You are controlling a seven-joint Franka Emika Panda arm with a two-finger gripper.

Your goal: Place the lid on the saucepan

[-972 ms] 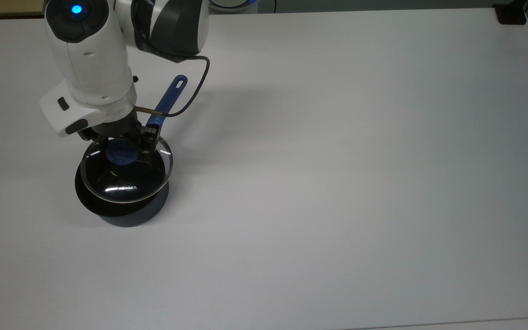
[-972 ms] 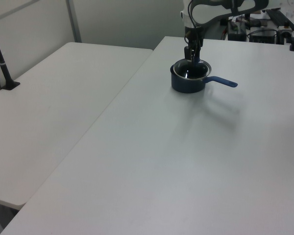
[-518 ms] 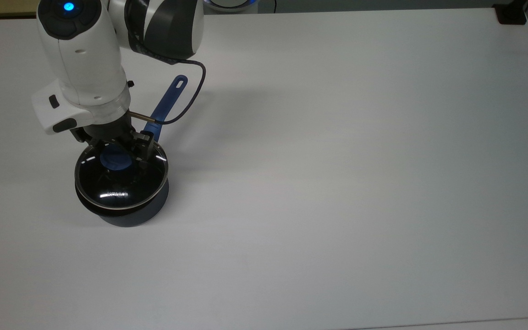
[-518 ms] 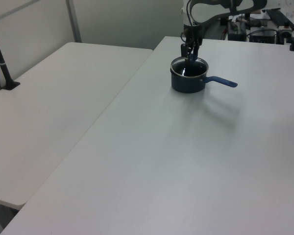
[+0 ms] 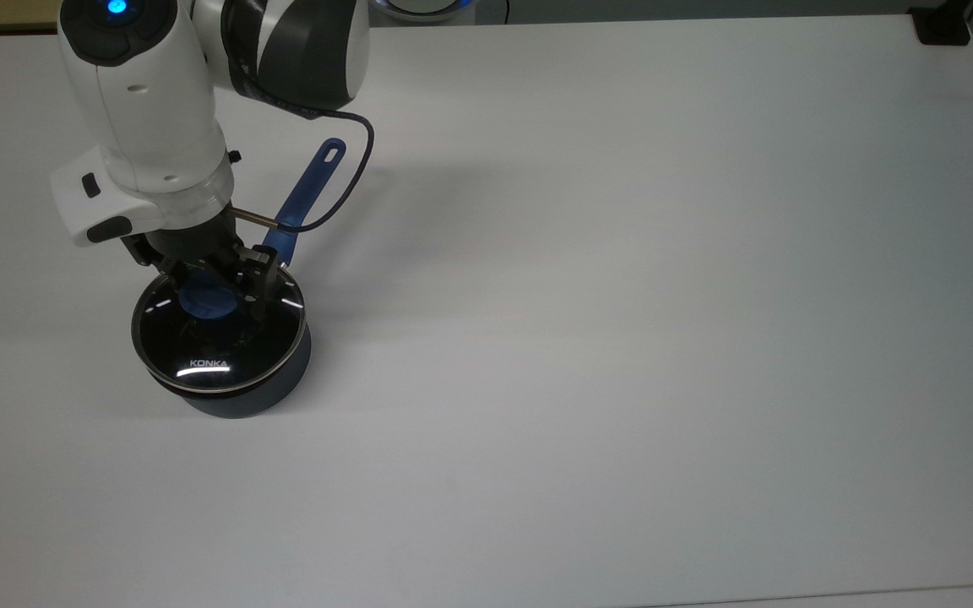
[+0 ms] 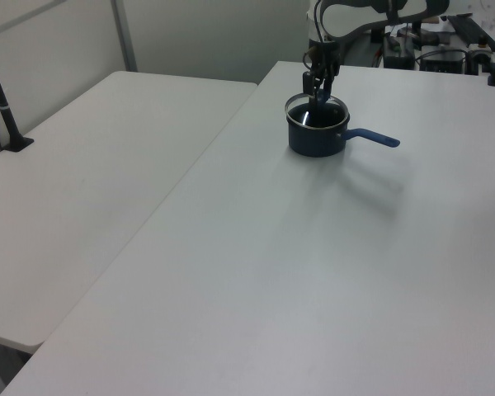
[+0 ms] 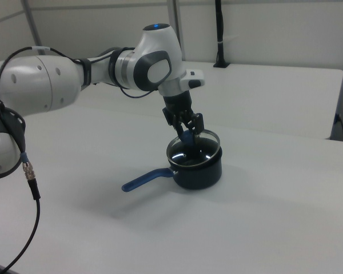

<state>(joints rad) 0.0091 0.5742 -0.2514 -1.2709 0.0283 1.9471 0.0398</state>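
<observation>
We see a white surface (image 5: 622, 295) carrying the saucepan (image 5: 237, 393) near the top view's left edge. A second white table (image 6: 91, 190) stands beside the surface in the left view's left.

The Franka arm (image 5: 144, 93) reaches down over the saucepan from the top view's upper left. A black cable (image 5: 351, 181) loops off its wrist.

The saucepan stands upright on the surface. Its long blue handle (image 5: 309, 190) points toward the top view's upper right and shows an end hole.

The glass lid (image 5: 216, 342) sits over the saucepan's mouth, tilted: in the right view its far edge stands slightly higher than its near edge. White "KONKA" lettering (image 5: 209, 364) shows on it.

The hand (image 5: 216, 283) is clenched on the lid's blue knob (image 5: 208, 300), one finger at each side.
</observation>
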